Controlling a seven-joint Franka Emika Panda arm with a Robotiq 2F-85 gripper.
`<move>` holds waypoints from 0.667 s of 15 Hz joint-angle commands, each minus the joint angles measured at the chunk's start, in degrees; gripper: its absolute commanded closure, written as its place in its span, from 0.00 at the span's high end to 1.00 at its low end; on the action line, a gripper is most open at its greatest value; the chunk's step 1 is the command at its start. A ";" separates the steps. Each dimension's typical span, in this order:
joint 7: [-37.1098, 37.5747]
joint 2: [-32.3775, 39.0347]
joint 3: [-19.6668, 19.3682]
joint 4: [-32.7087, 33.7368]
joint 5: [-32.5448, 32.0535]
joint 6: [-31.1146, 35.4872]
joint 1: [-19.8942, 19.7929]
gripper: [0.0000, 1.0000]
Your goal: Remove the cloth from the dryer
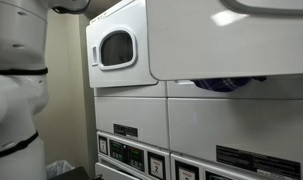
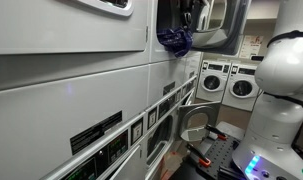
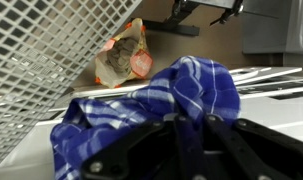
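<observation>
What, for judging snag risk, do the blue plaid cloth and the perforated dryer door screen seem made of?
Blue plaid cloth: soft woven fabric, perhaps cotton, matte; it folds limply and shows a woven check. Perforated door screen: probably sheet metal with a pale finish; rigid, with a regular grid of holes. Painted or bare, I cannot tell.

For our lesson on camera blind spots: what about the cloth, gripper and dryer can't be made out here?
- Gripper: wrist view, fingertips buried in the blue plaid cloth; grip unclear.
- Cloth: in an exterior view, mostly hidden behind a white panel.
- Orange packet: wrist view, print too blurred.
- Dryer labels: in an exterior view, too small to read.
</observation>
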 commanded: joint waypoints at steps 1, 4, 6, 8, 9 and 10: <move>0.55 -5.22 0.68 -9.01 -3.36 -0.36 1.51 0.04; 2.09 -7.19 -0.30 -14.52 -6.61 1.56 4.05 0.04; 3.86 -8.64 -0.32 -18.42 -9.74 3.33 4.99 0.04; 5.22 -9.03 -0.30 -21.60 -12.16 4.11 5.76 0.04; 5.98 -9.20 -0.31 -23.42 -13.32 4.61 6.07 0.04; 6.21 -9.28 -0.36 -25.07 -13.81 5.00 6.27 0.04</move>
